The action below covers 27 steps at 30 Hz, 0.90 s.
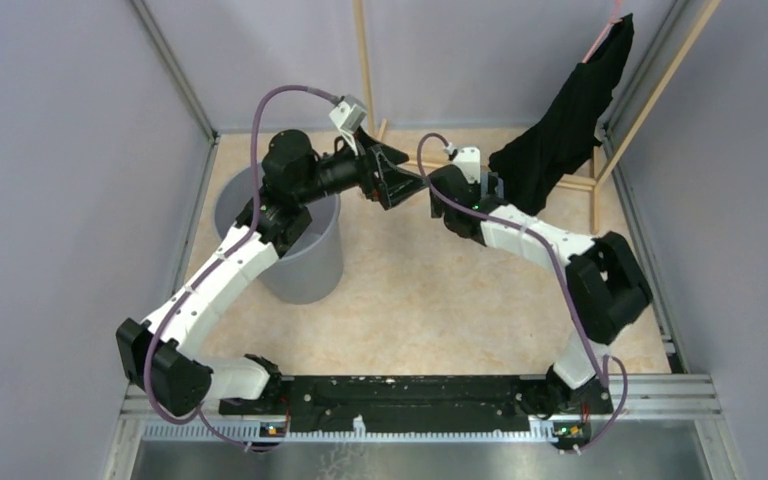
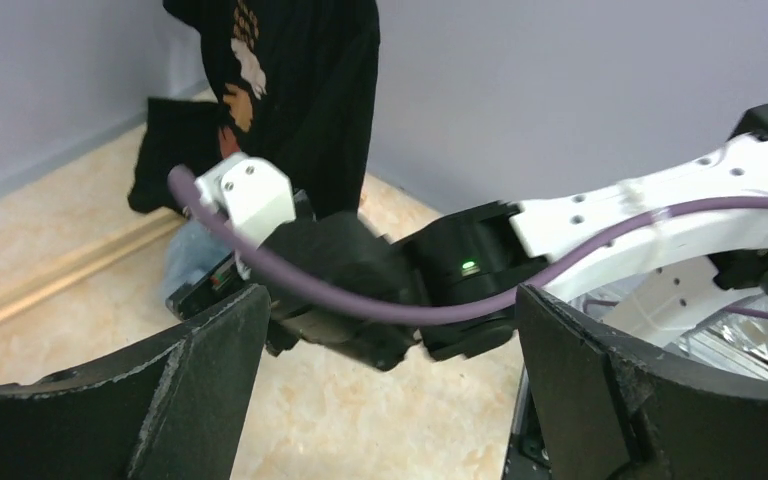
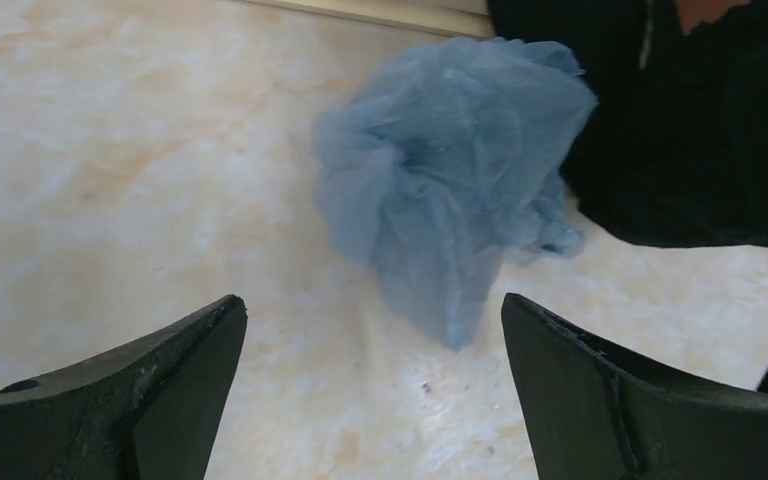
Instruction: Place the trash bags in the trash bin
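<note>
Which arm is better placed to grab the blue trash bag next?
Right. The right gripper, open, faces the trash bag directly; the left gripper, also open, has the right arm between it and the bag.

trash bag: thin crinkly translucent plastic | trash bin: smooth grey plastic | garment: matt black cloth

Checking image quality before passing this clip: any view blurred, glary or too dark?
Top external: even light, sharp, no glare. Right wrist: trash bag clear, black garment a mostly featureless dark mass. Left wrist: slightly soft, washed-out highlights lower right.
</note>
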Available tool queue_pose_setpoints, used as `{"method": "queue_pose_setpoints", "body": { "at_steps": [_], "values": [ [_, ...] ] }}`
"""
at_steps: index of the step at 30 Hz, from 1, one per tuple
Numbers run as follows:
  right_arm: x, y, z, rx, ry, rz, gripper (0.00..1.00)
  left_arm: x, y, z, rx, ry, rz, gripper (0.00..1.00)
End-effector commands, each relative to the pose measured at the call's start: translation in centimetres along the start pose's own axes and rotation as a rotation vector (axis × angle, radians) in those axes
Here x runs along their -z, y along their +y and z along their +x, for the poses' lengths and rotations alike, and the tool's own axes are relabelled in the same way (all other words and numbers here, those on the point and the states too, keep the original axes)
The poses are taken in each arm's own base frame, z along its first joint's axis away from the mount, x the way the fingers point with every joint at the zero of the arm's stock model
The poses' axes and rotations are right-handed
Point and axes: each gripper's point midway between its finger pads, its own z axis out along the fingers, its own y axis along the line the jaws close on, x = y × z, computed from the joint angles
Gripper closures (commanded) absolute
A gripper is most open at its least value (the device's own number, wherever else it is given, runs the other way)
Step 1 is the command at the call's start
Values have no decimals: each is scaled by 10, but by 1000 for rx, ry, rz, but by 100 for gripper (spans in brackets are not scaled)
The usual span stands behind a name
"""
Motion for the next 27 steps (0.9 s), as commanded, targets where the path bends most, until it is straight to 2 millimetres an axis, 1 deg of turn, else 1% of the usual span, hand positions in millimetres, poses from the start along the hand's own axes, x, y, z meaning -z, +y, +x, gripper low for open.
{"method": "queue_pose_setpoints", "body": {
  "at_steps": [1,5,6,7,8,10,11,12,13,14,16,17,19,21,23,24,27],
  "values": [
    [-21,-47,13,110,68,261,1,1,-6,-33,-131,-96,-49,2],
    [-37,-47,40,111,98,259,1,14,16,-16,-214,-100,-155,2],
    [-41,-47,46,108,107,243,2,18,15,-14,-226,-103,-158,2],
    [-46,-48,50,100,114,219,7,21,16,-9,-231,-101,-159,2],
    [-49,-45,50,94,129,179,16,23,14,-9,-237,-103,-157,1],
    [-53,-38,42,95,112,115,31,28,12,-7,-247,-110,-159,2],
    [-51,-32,38,102,100,68,46,30,11,-8,-254,-119,-162,2],
    [-49,-27,33,93,83,28,70,32,10,-9,-257,-126,-166,2],
    [-43,-22,27,73,58,-17,85,33,9,-10,-260,-129,-165,2],
    [-37,-16,22,48,29,-76,92,34,8,-11,-261,-130,-164,2],
    [-20,0,13,7,-43,-224,100,33,6,-11,-256,-123,-154,2],
    [-9,7,6,-8,-93,-301,100,32,5,-10,-251,-117,-147,2],
    [15,18,-2,-14,-184,-447,100,30,3,-7,-234,-105,-127,2],
    [36,20,-7,-37,-245,-524,100,26,1,-2,-210,-93,-105,1],
    [62,26,-14,-54,-304,-639,100,21,-1,5,-194,-76,-77,2],
    [77,29,-16,-64,-333,-702,100,17,-2,10,-186,-60,-66,2],
    [121,31,-38,-135,-424,-844,100,2,-6,31,-176,5,-17,2]
  ]
}}
